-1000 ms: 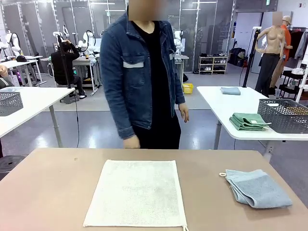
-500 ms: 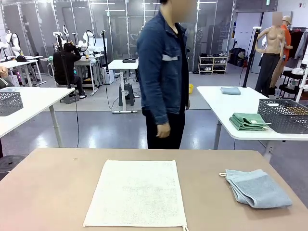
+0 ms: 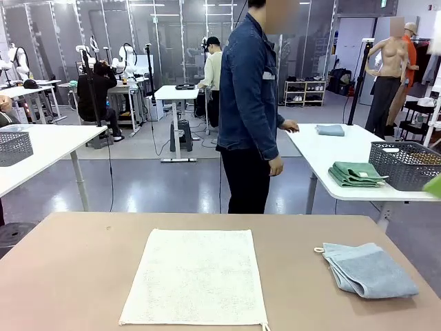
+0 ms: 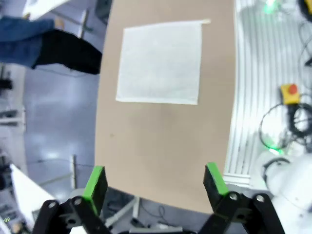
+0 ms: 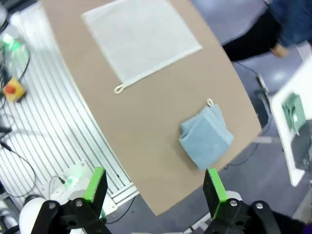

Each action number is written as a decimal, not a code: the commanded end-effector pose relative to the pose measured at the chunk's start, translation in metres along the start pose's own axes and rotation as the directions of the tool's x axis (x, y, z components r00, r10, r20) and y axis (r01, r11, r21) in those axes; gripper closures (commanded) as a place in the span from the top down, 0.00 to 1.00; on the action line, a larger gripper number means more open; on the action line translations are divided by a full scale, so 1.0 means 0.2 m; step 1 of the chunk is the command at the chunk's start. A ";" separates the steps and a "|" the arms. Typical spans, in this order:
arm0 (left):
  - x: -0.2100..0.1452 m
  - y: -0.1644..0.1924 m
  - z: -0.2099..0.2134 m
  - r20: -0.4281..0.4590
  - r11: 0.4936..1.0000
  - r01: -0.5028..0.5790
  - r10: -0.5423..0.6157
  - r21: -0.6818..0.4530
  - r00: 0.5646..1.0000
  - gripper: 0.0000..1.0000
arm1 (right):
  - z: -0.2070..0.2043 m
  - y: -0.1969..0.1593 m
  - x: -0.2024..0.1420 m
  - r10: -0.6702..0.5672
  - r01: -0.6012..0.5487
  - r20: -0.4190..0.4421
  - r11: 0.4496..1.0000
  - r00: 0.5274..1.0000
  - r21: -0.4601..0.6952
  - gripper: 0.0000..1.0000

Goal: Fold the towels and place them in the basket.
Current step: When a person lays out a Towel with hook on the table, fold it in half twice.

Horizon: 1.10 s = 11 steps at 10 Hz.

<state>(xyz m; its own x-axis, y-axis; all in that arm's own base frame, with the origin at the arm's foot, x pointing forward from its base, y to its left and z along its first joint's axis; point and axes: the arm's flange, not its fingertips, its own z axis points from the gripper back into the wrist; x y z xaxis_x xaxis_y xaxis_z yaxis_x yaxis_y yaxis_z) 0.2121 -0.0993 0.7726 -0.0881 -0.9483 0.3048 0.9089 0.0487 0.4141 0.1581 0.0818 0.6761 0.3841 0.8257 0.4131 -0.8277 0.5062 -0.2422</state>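
Left gripper [image 4: 155, 183]: I am holding it wide open high above the table [image 4: 161, 146], and nothing is sitting between the green pads.
Right gripper [image 5: 154, 184]: I am holding this one wide open and empty too, and it is looking down on the table from high up.
Cream towel [image 3: 195, 276]: it is lying flat and unfolded in the middle of the table, closer to the far edge. All three views are showing it. The right wrist view is giving the clearest look at its small corner loop [image 5: 118, 88].
Blue-grey towel [image 3: 368, 269]: it is lying folded near the right end of the table, well apart from the cream towel. Its loop is sitting at the corner on the cream towel's side. The front and right wrist views are showing it.
Basket [image 3: 406, 164]: it is sitting on a white side table [image 3: 324, 148] behind, at the right, near a pile of green cloths [image 3: 355, 174].
Person [image 3: 251, 103]: the person is standing side-on at the far side, wearing a denim jacket, and one hand [image 3: 290, 126] is reaching over the side table.
Red button [image 4: 290, 92]: it is sitting on a yellow box on the ribbed metal base beside the table.
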 end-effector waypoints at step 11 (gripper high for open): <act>-0.01 -0.37 -1.02 -0.207 0.954 -0.095 0.036 -0.285 0.978 1.00 | -0.88 0.35 0.15 0.384 -0.337 -0.168 0.907 0.908 0.254 0.99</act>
<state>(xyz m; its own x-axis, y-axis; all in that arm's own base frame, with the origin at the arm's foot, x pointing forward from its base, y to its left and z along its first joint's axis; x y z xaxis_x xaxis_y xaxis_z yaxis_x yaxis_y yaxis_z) 0.2246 -0.1601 0.5708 0.0104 -0.9863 0.1645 0.9883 0.0352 0.1484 0.1786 0.1949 0.5381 0.0919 0.9873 0.1296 -0.9829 0.1108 -0.1471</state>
